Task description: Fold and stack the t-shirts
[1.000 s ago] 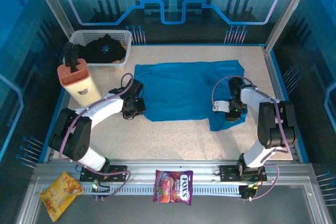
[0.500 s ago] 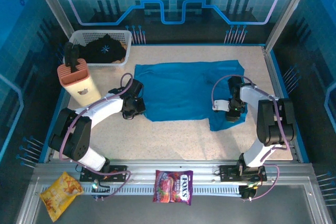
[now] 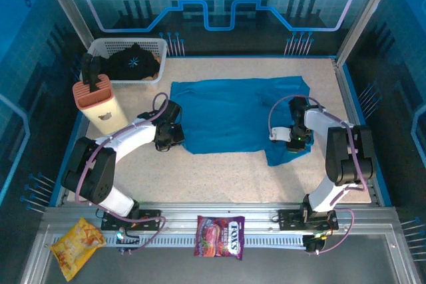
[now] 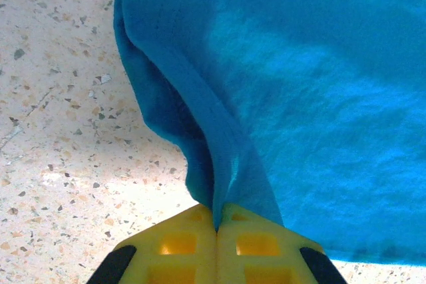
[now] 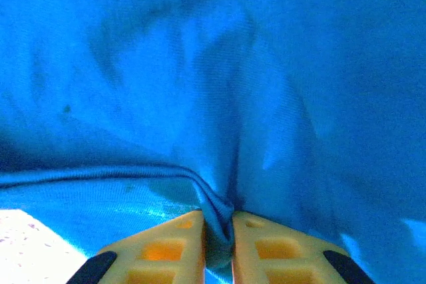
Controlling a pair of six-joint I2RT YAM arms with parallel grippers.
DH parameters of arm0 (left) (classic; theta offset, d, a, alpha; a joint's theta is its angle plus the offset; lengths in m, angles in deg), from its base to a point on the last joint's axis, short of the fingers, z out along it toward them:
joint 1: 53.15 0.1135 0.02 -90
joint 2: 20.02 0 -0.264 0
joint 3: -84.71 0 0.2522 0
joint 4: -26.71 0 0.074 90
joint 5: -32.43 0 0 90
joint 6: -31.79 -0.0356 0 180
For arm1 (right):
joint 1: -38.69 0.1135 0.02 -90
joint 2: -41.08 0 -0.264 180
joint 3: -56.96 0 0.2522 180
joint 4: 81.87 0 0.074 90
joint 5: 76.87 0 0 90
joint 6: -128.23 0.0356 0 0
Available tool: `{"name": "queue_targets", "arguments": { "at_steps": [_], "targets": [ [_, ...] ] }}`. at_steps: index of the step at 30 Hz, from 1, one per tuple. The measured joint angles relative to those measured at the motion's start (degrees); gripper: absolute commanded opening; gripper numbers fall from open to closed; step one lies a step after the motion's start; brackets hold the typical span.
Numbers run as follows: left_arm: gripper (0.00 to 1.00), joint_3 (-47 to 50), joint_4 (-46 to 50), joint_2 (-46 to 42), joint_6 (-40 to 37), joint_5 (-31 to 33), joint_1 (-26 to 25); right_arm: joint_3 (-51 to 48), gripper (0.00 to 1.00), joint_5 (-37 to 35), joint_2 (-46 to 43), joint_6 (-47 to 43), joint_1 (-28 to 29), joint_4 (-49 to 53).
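Two robot arms reach onto a speckled table [image 3: 219,181] in the view from above. The blue t-shirt [image 3: 233,114] lies spread out flat in the middle of the table. The left gripper [image 3: 178,135] sits at the shirt's left edge, near its front corner. The right gripper [image 3: 297,144] sits on the shirt's right side, where a flap of cloth reaches closer to the arm bases. The black t-shirt [image 3: 133,63], with a small pale star on it, lies bunched up in a white basket [image 3: 160,46] at the far left corner. A pink holder [image 3: 100,104] stands just in front of the basket. A yellow snack bag [image 3: 74,244] and a purple sweets bag [image 3: 219,236] lie down by the metal rail [image 3: 266,221] where the arms are bolted. In the left wrist view, the yellow fingers [image 4: 180,251] are pressed tight together, and a ridge of the blue t-shirt's edge is pinched between them, with bare table to the left. In the right wrist view, the yellow fingers [image 5: 160,251] stand very close, and a fold of blue cloth is squeezed in the thin gap between them.
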Motion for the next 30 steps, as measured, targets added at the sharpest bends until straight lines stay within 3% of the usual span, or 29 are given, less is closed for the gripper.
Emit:
{"name": "queue_targets", "arguments": {
  "at_steps": [4,12,20,30],
  "targets": [
    [0.0,0.5,-0.3,0.0,0.0,-0.3,0.1,-0.1,0.19,-0.5,-3.7,0.0,0.1,0.0],
    [0.0,1.1,-0.9,0.0,0.0,-0.9,0.1,-2.8,0.06,-0.5,-11.0,0.2,1.6,0.1],
    [0.0,2.4,-1.3,0.0,0.0,-1.3,0.1,-3.7,0.07,-0.7,-11.9,0.5,3.6,3.1],
    [0.0,2.5,-1.5,0.0,-0.4,-1.3,0.1,-11.0,0.24,-3.7,-20.2,5.9,9.8,10.3]
  ]
}}
